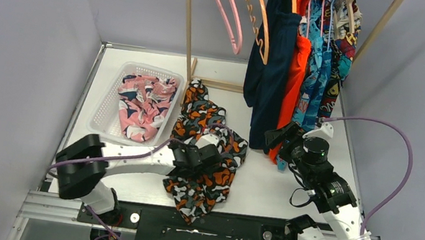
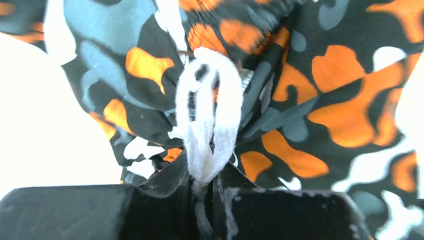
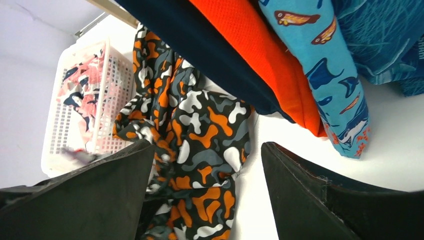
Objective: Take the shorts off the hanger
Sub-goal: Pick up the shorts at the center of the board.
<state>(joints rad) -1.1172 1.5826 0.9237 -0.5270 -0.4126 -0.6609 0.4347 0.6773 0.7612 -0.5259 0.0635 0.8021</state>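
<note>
Left pincer [image 2: 212, 187], clamped on the black-orange shorts' [image 1: 213, 183] drawstring [image 2: 207, 125], should lift gently toward the basket [image 1: 103, 120] — right pincer [image 3: 206, 150] apart.

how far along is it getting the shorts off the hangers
Done: pink pair in the basket, two hangers bare. In hand: black-orange pair lies on the table, left gripper shut on its drawstring. Left: navy pair, orange pair, blue pair and more hang on the rack; right gripper open near their hems.
</note>
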